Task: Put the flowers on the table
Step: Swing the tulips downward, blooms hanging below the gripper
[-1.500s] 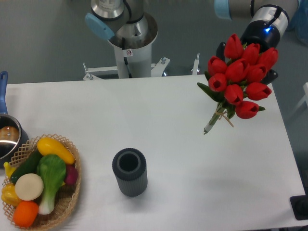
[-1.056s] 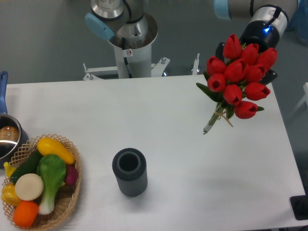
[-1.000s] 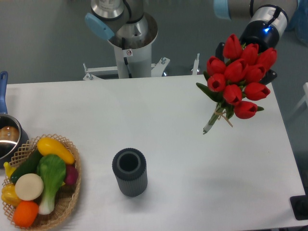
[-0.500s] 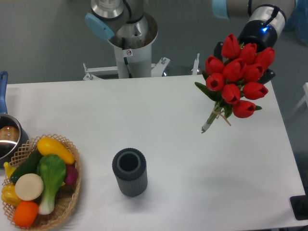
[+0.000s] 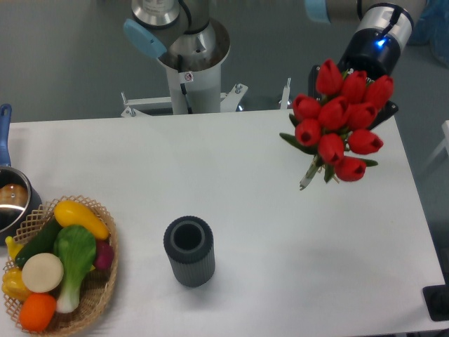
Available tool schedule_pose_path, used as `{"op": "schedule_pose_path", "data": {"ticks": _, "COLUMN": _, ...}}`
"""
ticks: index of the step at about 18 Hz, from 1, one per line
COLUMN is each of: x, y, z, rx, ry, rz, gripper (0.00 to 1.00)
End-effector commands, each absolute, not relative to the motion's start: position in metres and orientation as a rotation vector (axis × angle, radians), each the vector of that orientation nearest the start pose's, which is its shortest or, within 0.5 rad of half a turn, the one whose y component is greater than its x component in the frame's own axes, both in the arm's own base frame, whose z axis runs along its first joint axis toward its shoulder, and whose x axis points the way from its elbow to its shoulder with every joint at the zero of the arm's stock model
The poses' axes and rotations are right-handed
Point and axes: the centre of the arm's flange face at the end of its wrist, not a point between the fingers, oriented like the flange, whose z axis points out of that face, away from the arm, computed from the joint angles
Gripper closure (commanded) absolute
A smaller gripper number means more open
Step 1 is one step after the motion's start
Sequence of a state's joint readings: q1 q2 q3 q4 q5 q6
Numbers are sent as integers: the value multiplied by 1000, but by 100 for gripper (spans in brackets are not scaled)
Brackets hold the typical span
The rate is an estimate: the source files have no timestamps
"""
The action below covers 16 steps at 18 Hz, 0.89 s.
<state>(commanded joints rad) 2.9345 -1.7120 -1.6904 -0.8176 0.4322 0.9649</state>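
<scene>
Compared with the earlier view, the tulip bunch [image 5: 338,119] is now sitting a little lower and further left in the picture, and the stems are pointing more steeply down; everything else is lying as it was.

The gripper [image 5: 368,60] is mostly hidden behind the red heads, so I cannot tell whether the jaws are clamped on the bunch or how they are standing; the flowers are hanging in the air under it, so I am judging that they are held. They are hovering over the white surface [image 5: 245,175] at about 2 o'clock, near the far right corner, and not touching it.

To do this step well, I think the arm should be lowering slowly until the stem tips meet the surface, then tilting so the whole bunch is lying flat before the jaws are letting go. Dropping from this height risks the heads bouncing or rolling toward the right edge, which is near.

The tulips are looking like smooth, glossy artificial buds, with thin green stems tied by pale string. The surface is plain, matte and smooth. At about 6 o'clock a dark ribbed cylindrical vase [image 5: 189,250] is standing upright and empty. At 8 o'clock a woven wicker basket [image 5: 104,288] is holding rounded toy vegetables.
</scene>
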Motion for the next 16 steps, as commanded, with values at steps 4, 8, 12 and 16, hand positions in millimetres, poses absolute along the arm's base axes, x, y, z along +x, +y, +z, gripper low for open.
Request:
{"op": "schedule_pose_path", "data": {"ticks": 4, "x": -481, "y": 331, "z": 486, "rx": -2086, "ry": -119, "rz": 41, "gripper": 62}}
{"op": "schedule_pose_path", "data": {"ticks": 8, "x": -473, "y": 354, "z": 464, "rx": -2245, "ry": -121, "rz": 98, "gripper": 62}}
{"op": "schedule_pose_path", "data": {"ticks": 12, "x": -462, "y": 382, "z": 437, "rx": -2392, "ry": -106, "rz": 126, "gripper": 62}}
{"op": "schedule_pose_path", "data": {"ticks": 16, "x": -463, "y": 391, "z": 406, "rx": -2481, "ry": -117, "rz": 116, "gripper": 62}}
